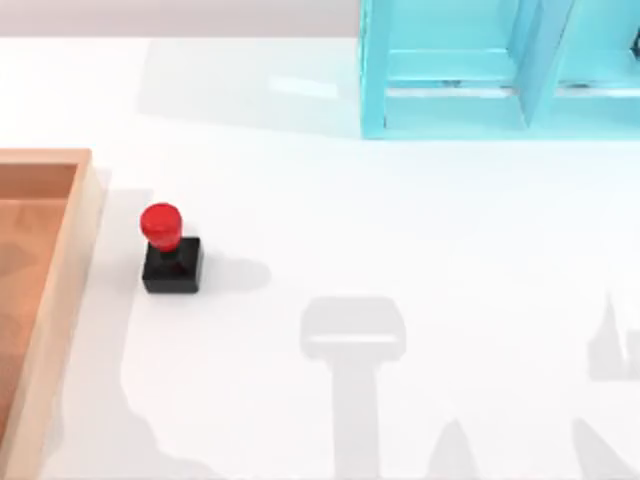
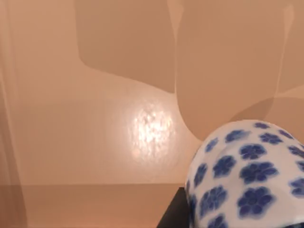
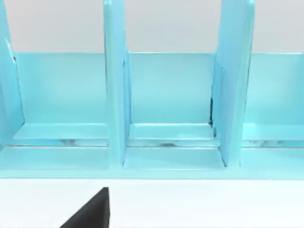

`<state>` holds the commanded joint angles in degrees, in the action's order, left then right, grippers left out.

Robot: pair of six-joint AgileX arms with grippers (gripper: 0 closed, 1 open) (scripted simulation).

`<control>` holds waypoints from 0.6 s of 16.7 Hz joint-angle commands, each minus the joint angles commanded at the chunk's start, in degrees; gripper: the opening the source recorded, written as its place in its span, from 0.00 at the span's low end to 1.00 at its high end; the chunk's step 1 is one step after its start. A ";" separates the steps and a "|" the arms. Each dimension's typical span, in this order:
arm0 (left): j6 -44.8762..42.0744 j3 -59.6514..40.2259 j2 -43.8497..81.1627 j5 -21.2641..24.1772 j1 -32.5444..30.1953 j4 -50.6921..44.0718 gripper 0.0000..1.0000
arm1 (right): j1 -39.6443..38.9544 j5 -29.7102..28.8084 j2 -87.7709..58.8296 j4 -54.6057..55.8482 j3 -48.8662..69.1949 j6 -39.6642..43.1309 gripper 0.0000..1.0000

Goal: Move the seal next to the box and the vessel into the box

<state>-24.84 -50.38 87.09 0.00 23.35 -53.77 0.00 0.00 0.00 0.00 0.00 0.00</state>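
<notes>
The seal (image 1: 170, 250) stands upright on the white table (image 1: 420, 230), its round red knob above the black square base, just beside the raised rim of the box (image 1: 62, 300), near it but with a strip of bare table between the two. The box lies at the table's left edge, a shallow light-brown wooden tray. In the left wrist view the vessel (image 2: 247, 175), white with blue flowers, sits right up against the camera with the box floor (image 2: 95, 118) spread out beyond it; a dark piece of the left gripper (image 2: 173, 211) shows beside the cup, touching or very nearly touching its side. Whether the jaws pinch the cup or stand spread beside it I cannot tell, and whether the cup rests on the wood or hangs above it cannot be told either. In the right wrist view a dark finger of the right gripper (image 3: 90, 211) shows over the white table, and ahead of it stands the cyan shelf unit (image 3: 166, 109) with its upright dividers and open compartments; that shelf sits at the far right of the table in the top view. How the right jaws stand I cannot tell.
</notes>
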 joint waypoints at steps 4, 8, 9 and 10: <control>0.00 0.00 0.00 0.00 0.00 0.00 0.45 | 0.00 0.00 0.00 0.00 0.00 0.00 1.00; 0.00 0.00 0.00 0.00 0.00 0.00 0.75 | 0.00 0.00 0.00 0.00 0.00 0.00 1.00; 0.00 0.00 0.00 0.00 0.00 0.00 0.83 | 0.00 0.00 0.00 0.00 0.00 0.00 1.00; 0.00 0.00 0.00 0.00 0.00 0.00 0.90 | 0.00 0.00 0.00 0.00 0.00 0.00 1.00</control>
<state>-24.84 -50.38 87.09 0.00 23.35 -53.77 0.00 0.00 0.00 0.00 0.00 0.00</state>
